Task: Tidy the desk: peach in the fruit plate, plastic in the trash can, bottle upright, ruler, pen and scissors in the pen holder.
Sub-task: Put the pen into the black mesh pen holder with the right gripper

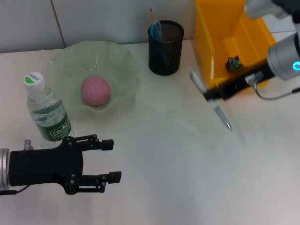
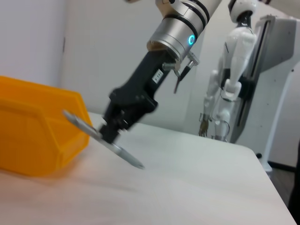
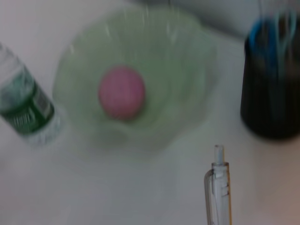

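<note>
My right gripper (image 1: pixel 211 97) is shut on a clear pen (image 1: pixel 220 114), held tilted above the table beside the yellow trash can (image 1: pixel 206 51); the pen (image 2: pixel 123 154) also shows in the left wrist view and the pen (image 3: pixel 218 190) in the right wrist view. A pink peach (image 1: pixel 95 90) lies in the pale green fruit plate (image 1: pixel 117 61). The bottle (image 1: pixel 46 110) stands upright at the left. The black pen holder (image 1: pixel 165 47) holds blue-handled scissors (image 1: pixel 156 29). Green plastic (image 1: pixel 234 62) lies in the trash can. My left gripper (image 1: pixel 111 161) is open near the bottle.
A white humanoid robot (image 2: pixel 232 79) stands beyond the far table edge in the left wrist view. The table edge (image 2: pixel 255 157) runs near it. A tiled wall (image 1: pixel 70 18) backs the desk.
</note>
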You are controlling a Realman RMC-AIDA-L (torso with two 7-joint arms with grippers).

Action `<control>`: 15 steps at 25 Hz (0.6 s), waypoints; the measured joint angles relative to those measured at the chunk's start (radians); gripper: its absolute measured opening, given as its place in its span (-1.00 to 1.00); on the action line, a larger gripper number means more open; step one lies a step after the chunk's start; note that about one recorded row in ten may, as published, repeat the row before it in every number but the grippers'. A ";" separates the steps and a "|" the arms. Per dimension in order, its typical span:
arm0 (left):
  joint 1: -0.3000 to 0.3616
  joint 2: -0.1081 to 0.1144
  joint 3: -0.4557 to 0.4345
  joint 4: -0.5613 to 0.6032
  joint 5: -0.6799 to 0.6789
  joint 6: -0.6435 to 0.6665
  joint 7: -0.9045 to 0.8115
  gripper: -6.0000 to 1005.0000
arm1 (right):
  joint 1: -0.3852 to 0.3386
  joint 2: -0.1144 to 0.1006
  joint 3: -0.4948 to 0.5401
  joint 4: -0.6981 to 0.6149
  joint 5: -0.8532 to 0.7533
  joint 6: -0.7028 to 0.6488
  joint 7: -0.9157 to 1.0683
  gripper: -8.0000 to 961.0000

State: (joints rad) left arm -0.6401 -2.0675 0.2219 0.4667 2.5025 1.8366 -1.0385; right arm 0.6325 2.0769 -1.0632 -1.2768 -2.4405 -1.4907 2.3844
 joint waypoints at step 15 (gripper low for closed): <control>0.016 0.000 -0.005 -0.016 -0.051 -0.018 -0.064 0.61 | -0.010 0.005 -0.033 0.086 0.254 0.482 -0.334 -0.72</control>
State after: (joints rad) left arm -0.6240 -2.0678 0.2164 0.4509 2.4518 1.8182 -1.1022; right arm 0.6222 2.0814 -1.0959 -1.1909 -2.1868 -1.0091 2.0500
